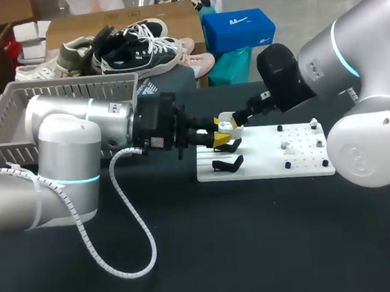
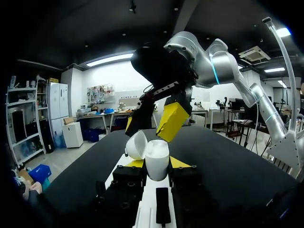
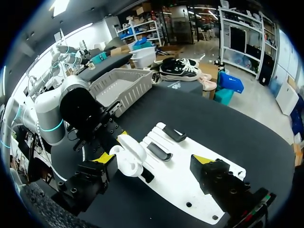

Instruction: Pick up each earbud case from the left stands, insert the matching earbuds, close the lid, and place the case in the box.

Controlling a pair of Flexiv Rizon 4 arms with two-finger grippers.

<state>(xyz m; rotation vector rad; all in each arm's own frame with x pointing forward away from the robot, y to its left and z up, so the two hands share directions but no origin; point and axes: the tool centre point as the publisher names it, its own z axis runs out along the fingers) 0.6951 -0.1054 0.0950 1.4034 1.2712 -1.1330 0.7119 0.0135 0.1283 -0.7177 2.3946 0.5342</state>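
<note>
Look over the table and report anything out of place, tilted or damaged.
Nothing stands out. The left gripper holds the white case, lid open, over the white board; the right gripper is open close by. Three black stands sit on the board, and nothing is spilled or broken.

The left arm (image 1: 67, 149) hides part of the basket (image 1: 17, 113); tiny pieces (image 1: 285, 143) on the board (image 1: 305, 168) are indistinct.

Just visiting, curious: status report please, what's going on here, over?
Left gripper shut on earbud case, lid open. Right gripper open, close beside the case. Nothing seen blocking.
</note>
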